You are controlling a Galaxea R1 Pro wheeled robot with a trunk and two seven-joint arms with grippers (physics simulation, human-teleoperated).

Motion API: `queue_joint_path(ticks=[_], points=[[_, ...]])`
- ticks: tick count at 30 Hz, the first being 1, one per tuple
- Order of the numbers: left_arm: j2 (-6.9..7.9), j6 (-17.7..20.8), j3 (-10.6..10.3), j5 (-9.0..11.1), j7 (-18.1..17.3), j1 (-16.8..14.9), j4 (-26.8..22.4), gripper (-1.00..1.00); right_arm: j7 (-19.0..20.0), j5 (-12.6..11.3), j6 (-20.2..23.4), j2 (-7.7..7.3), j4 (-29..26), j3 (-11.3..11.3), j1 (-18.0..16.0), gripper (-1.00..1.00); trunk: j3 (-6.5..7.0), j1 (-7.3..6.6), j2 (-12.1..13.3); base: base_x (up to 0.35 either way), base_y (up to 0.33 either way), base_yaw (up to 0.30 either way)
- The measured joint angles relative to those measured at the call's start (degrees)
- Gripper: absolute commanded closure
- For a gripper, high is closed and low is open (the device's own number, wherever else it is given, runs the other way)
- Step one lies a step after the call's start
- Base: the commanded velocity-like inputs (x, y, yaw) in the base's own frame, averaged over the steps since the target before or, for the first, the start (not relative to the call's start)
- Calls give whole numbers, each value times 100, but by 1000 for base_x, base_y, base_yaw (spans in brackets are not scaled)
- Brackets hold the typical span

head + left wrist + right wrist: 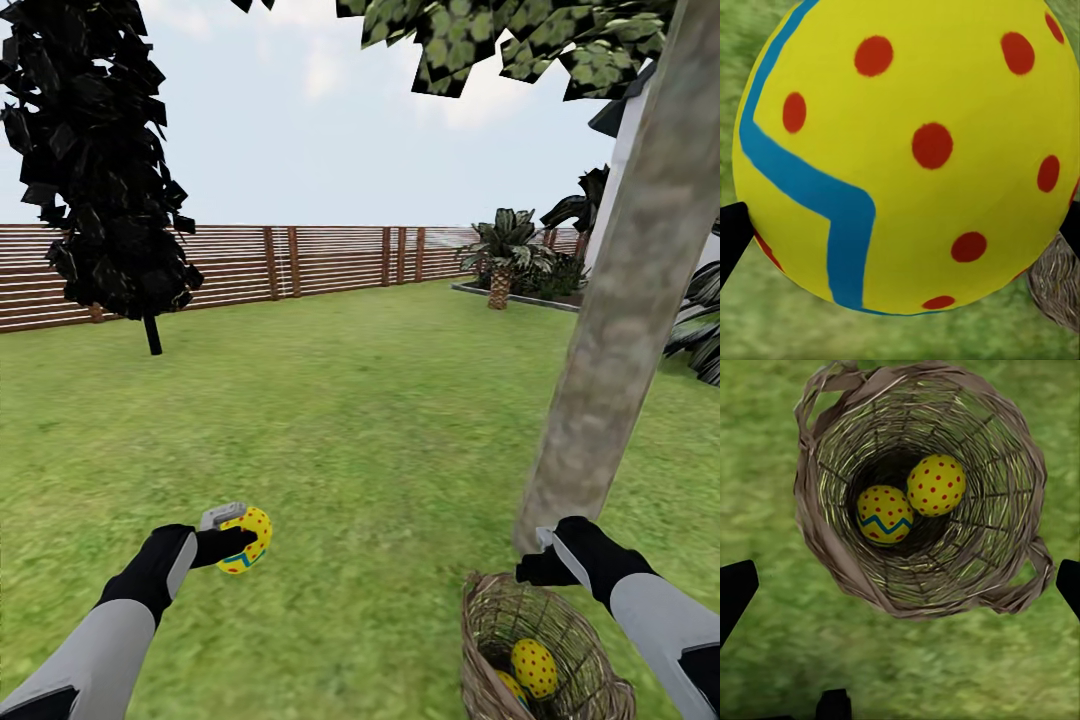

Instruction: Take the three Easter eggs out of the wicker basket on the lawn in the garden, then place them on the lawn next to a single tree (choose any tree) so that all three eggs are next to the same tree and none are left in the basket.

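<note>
My left gripper (238,542) is shut on a yellow Easter egg (248,538) with red dots and a blue zigzag, held above the lawn (360,420) at lower left. In the left wrist view that egg (907,150) looms large between the black fingers. The wicker basket (495,620) stands on the grass at lower right, at the foot of the tree (630,300). Two eggs lie inside the basket (967,435): a plain dotted one (936,484) and one with a blue zigzag (885,514). My right gripper (540,560) hovers open above the basket's far rim, its fingertips (735,589) wide apart.
A dark narrow tree (100,160) stands at the back left before a brown slatted fence (300,260). Broad-leaved plants (510,255) and a white house corner (625,150) lie at the back right. Open grass stretches across the middle.
</note>
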Motion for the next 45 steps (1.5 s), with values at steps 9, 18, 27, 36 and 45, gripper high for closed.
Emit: queue_joint_path(ticks=[9,18,27,36,45], points=[[-95,-5,1,-9,2,0,0,100,5,0,-3,0,-8,-8,1,-100,0,0,0,0,271,0],[-104,-9,-4,-6,0,4,165,100,9,4,-26,-150,-9,-29,0,-100,0,0,0,0,17,0],[-113,-10,-5,-9,0,1,245,100,10,-35,-50,-485,-9,-70,0,-100,0,0,0,0,0,0],[-211,-16,-6,-12,0,1,290,100,51,194,-114,-646,-389,-33,0,-100,0,0,0,0,0,0],[-289,-18,-6,-21,0,1,293,100,64,352,-112,-673,-392,-48,1,-100,0,0,0,0,0,0]])
